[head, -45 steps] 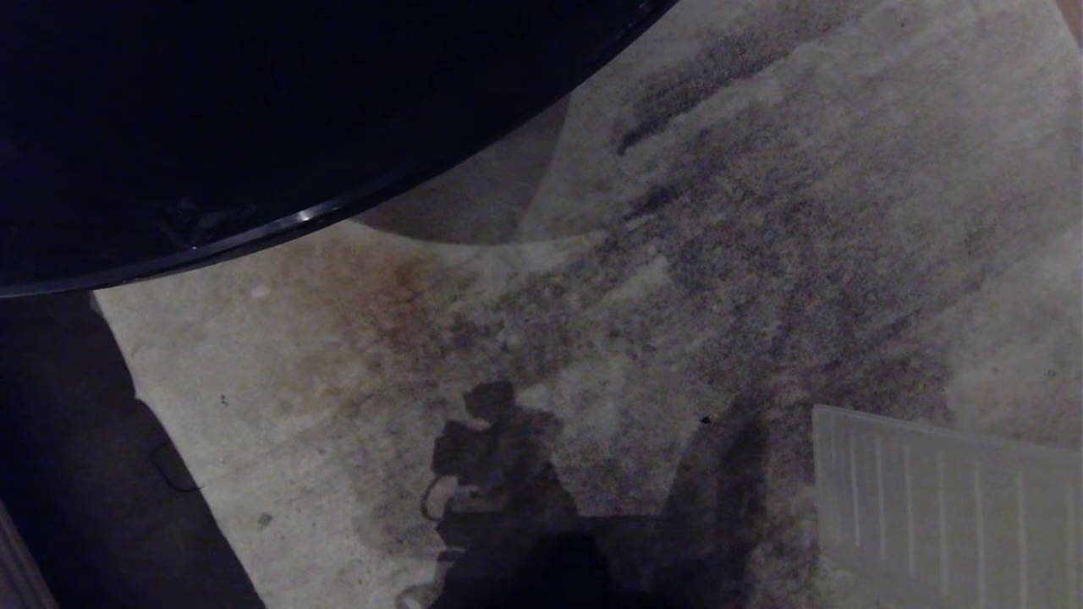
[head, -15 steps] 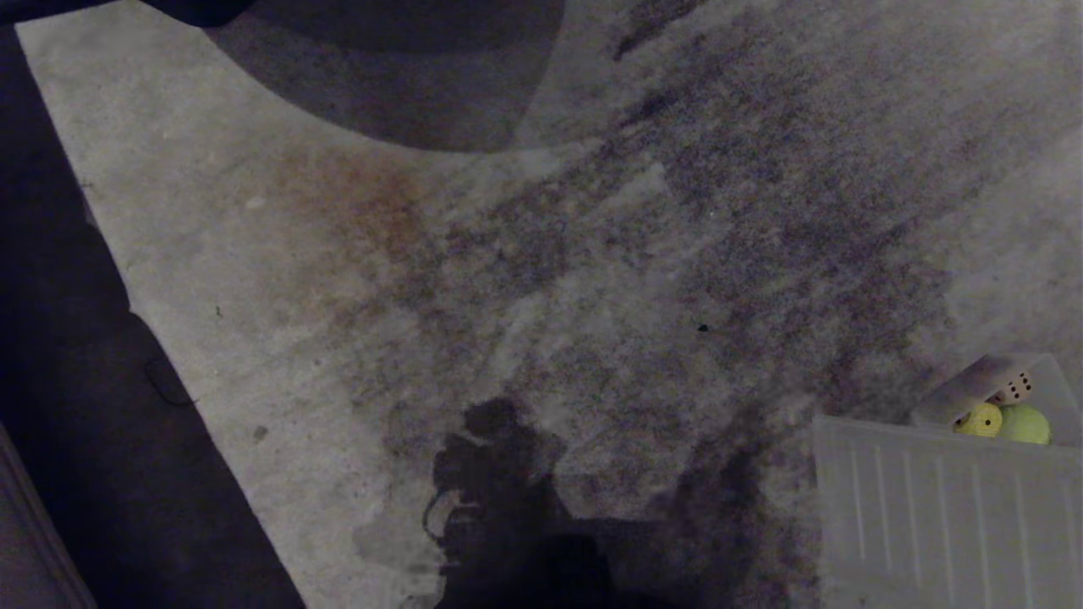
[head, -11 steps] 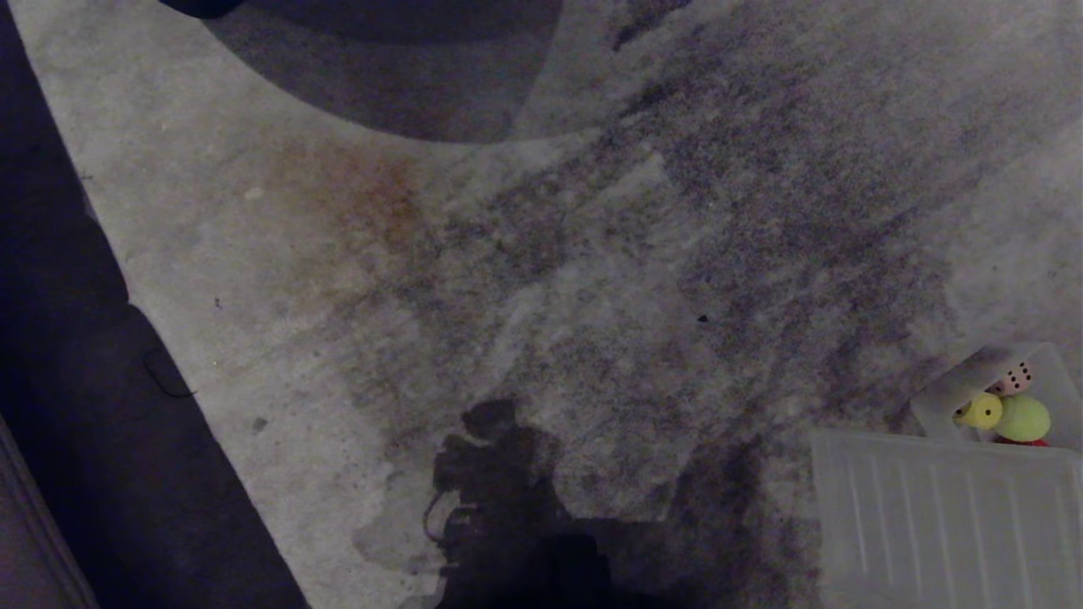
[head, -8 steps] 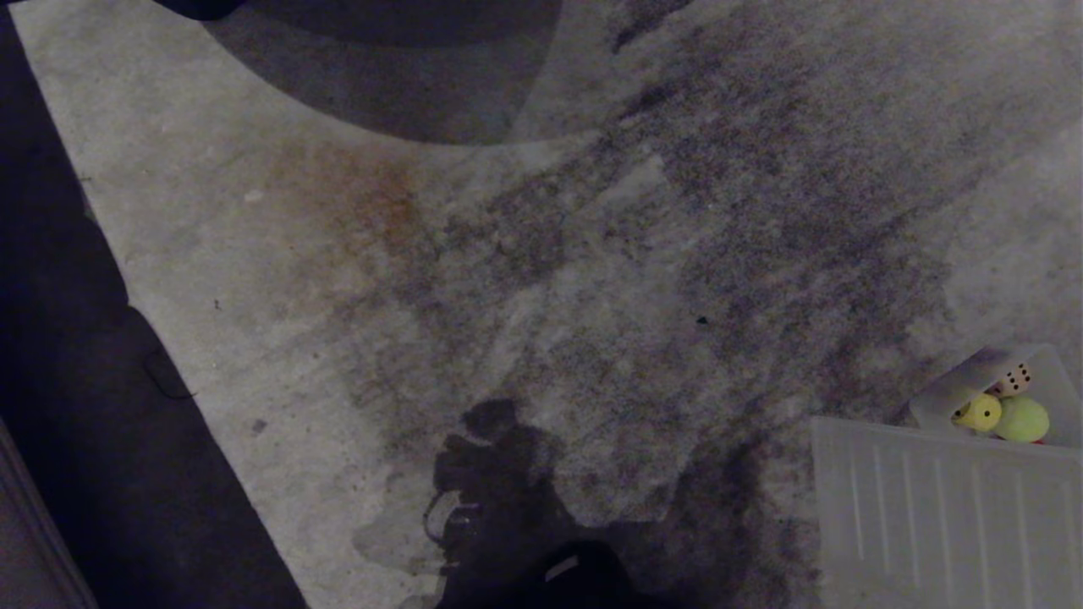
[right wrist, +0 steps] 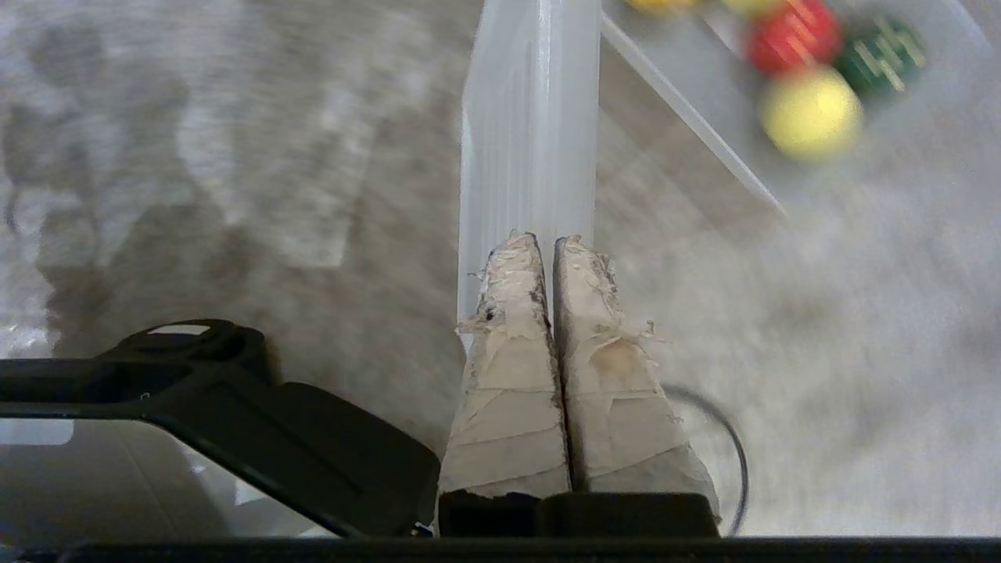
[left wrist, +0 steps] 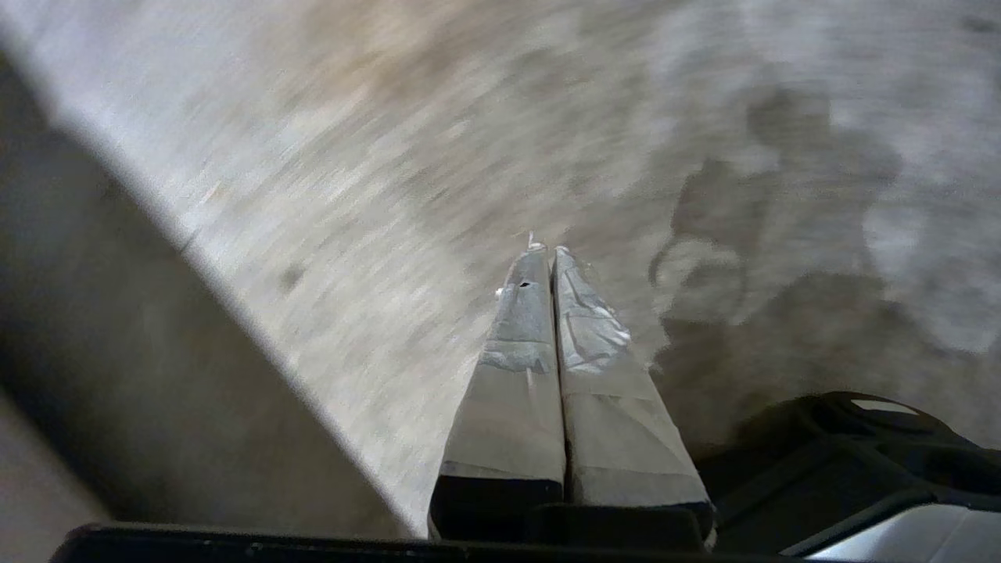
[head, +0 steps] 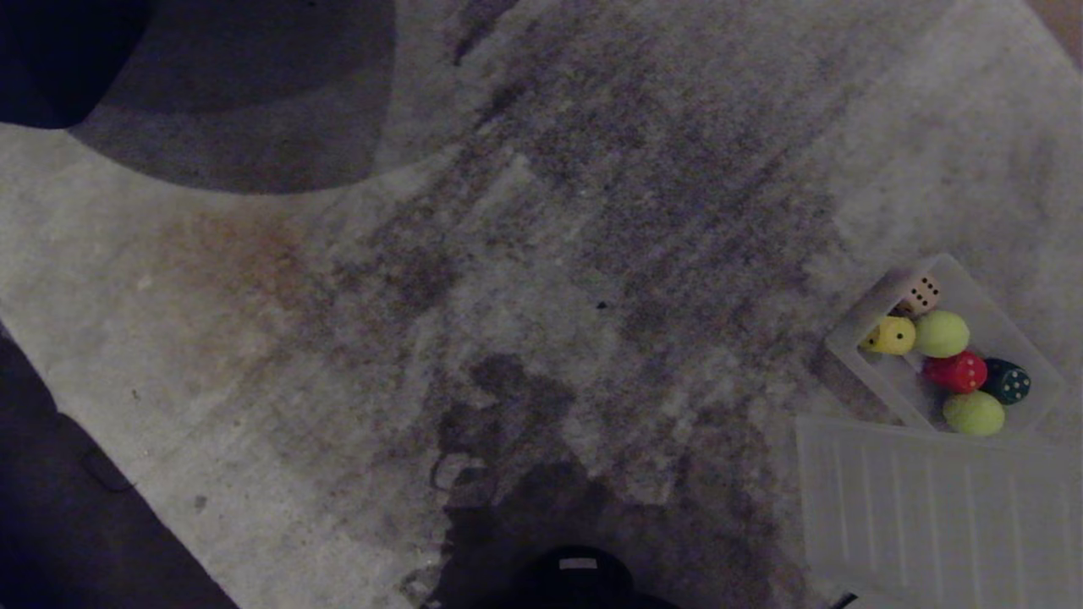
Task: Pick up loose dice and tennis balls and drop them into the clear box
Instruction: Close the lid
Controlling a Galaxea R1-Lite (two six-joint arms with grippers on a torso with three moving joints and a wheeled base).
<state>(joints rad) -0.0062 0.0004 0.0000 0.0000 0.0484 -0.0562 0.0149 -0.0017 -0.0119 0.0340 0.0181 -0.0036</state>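
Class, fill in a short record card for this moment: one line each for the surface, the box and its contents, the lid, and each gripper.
surface: stained pale carpet
clear box: on the carpet at the right, open
in the box: beige die, yellow die, red die, dark green die, two tennis balls
loose dice or balls on the carpet: none in view
ribbed lid: held up off the carpet in the right gripper
left gripper: shut, empty, above bare carpet
right gripper: shut, holding the lid by its edge
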